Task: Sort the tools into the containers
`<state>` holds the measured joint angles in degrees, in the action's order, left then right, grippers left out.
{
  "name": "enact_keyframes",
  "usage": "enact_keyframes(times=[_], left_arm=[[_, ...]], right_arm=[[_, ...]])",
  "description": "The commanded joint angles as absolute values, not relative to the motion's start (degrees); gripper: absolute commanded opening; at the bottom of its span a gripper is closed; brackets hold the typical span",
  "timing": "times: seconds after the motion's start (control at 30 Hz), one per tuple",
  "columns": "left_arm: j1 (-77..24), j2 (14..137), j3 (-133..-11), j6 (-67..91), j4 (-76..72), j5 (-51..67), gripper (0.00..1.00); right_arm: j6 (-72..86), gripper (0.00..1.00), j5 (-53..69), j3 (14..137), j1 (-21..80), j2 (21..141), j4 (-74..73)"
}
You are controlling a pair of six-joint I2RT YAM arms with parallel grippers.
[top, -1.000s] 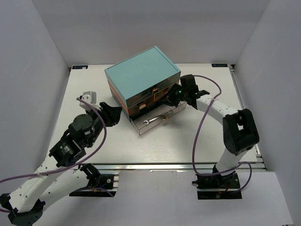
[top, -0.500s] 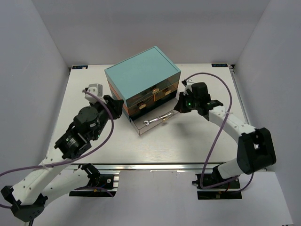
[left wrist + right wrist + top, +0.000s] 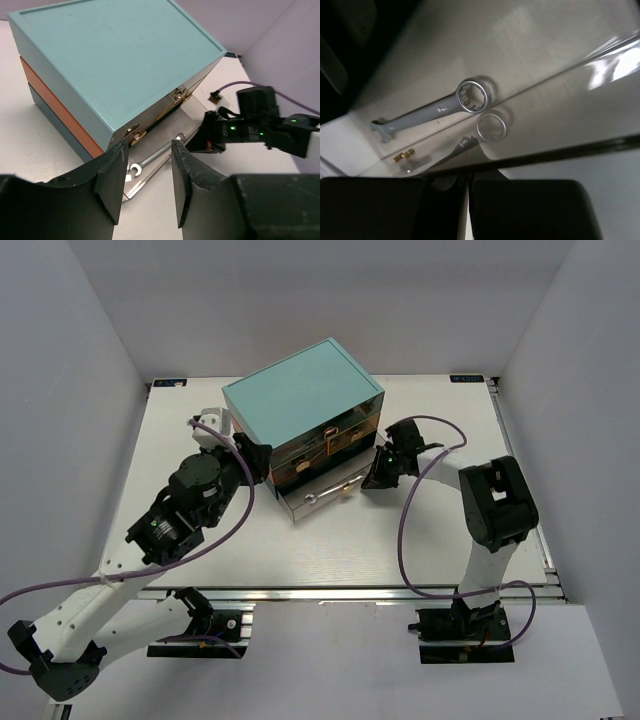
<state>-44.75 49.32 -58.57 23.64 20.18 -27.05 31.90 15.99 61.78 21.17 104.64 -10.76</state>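
Observation:
A boxy chest with a teal top [image 3: 300, 390] stands mid-table. Its bottom clear drawer [image 3: 300, 512] is pulled out, and a silver wrench [image 3: 325, 493] lies flat inside it. My right gripper [image 3: 372, 480] is shut, empty, low against the drawer's right front corner. Its wrist view looks through the clear wall [image 3: 560, 100] at the wrench [image 3: 435, 110], with the shut gripper [image 3: 468, 177] just below. My left gripper [image 3: 258, 462] hovers open by the chest's left front corner. In its own view this gripper [image 3: 148, 150] frames the wrench [image 3: 155, 159] with nothing between the fingers.
The chest's upper drawers [image 3: 335, 435] are shut, with small knobs showing. White walls enclose the table on three sides. The right arm's purple cable [image 3: 405, 540] loops over the table in front of the chest.
The right gripper has shut and come down from over the open drawer to the drawer's right front corner. The left arm has advanced up to the chest's left corner.

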Motion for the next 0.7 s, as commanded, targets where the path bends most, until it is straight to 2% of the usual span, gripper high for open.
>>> enact_keyframes(times=[0.0, 0.17, 0.47, 0.67], left_arm=[[-44.74, 46.85, -60.47, 26.27, 22.14, -27.78, 0.5], [-44.74, 46.49, -61.26, 28.65, 25.05, -27.16, 0.52], [-44.82, 48.6, -61.26, 29.79, 24.35, -25.67, 0.54], [-44.74, 49.57, -61.26, 30.15, 23.64, -25.05, 0.54]], right_arm=[[41.38, 0.0, 20.3, 67.66, 22.06, 107.48, -4.05], [51.05, 0.0, 22.23, 67.76, 22.15, 109.06, 6.04], [62.39, 0.0, 26.02, 71.37, 22.5, 116.62, 13.88], [65.13, 0.0, 27.33, 70.93, 22.59, 116.72, 17.32]])
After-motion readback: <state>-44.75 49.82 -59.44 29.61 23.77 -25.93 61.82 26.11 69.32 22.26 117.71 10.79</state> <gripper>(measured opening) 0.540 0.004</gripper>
